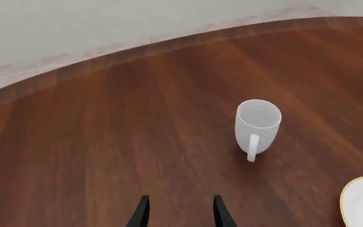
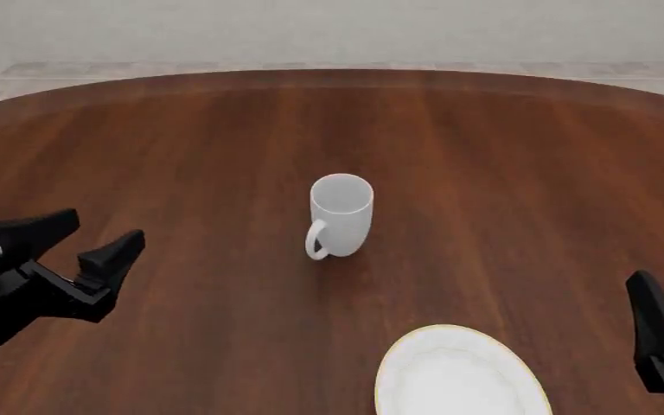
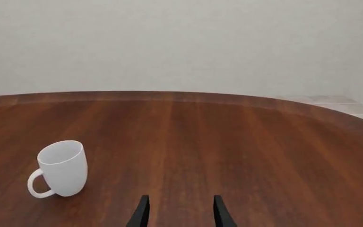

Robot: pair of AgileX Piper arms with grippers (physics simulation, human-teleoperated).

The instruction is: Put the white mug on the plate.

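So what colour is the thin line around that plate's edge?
Gold-yellow, on the round shallow white plate; clearest in the front view.

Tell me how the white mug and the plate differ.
The white mug is tall and narrow with a loop handle; the plate is wide, shallow and handle-less. The mug is plain white; the plate has a thin gold rim. The mug stands mid-table, the plate at the near edge. Both are white, both rest on the table untouched.

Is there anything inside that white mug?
The glossy white cylindrical mug stands upright and open; the inner wall visible from above looks bare white. Its bottom is hidden by the rim, so I cannot rule something out.
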